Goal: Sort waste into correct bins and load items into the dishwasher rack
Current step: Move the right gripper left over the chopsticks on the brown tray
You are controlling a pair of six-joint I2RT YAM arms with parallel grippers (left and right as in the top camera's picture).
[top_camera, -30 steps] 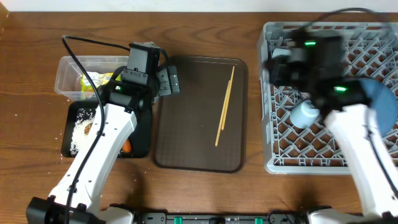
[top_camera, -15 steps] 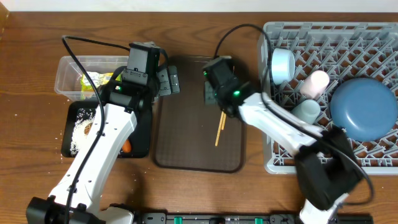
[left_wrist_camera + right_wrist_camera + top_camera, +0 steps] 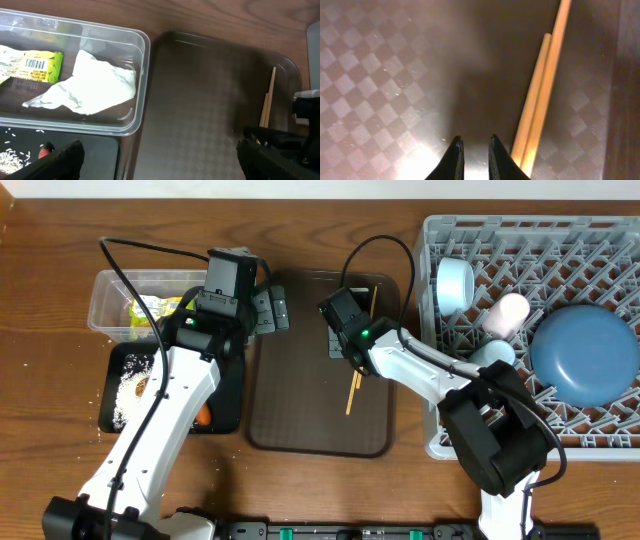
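Observation:
Two wooden chopsticks (image 3: 353,387) (image 3: 542,100) lie on the brown serving tray (image 3: 300,400). My right gripper (image 3: 338,340) (image 3: 474,142) hangs low over that tray just left of them, nearly shut with only a narrow slit and nothing in it. My left gripper (image 3: 268,312) (image 3: 165,160) is wide open and empty at the tray's left rim. The clear tub (image 3: 110,290) holds the wrapper (image 3: 37,67) and napkin (image 3: 95,85). Rice (image 3: 130,385) and a carrot stick (image 3: 203,416) lie in the black tray (image 3: 225,395). The grey rack (image 3: 530,240) holds the plate (image 3: 585,352), bowl (image 3: 455,283), pink cup (image 3: 507,313) and light blue cup (image 3: 492,355).
The serving tray's raised rim runs between the bins and the rack. The right arm's cable (image 3: 380,250) loops above the tray's far edge. No rice grains lie on the wooden table in front of the black tray.
The right arm has swung from above the rack to the serving tray and settled beside the chopsticks. The left arm has not moved.

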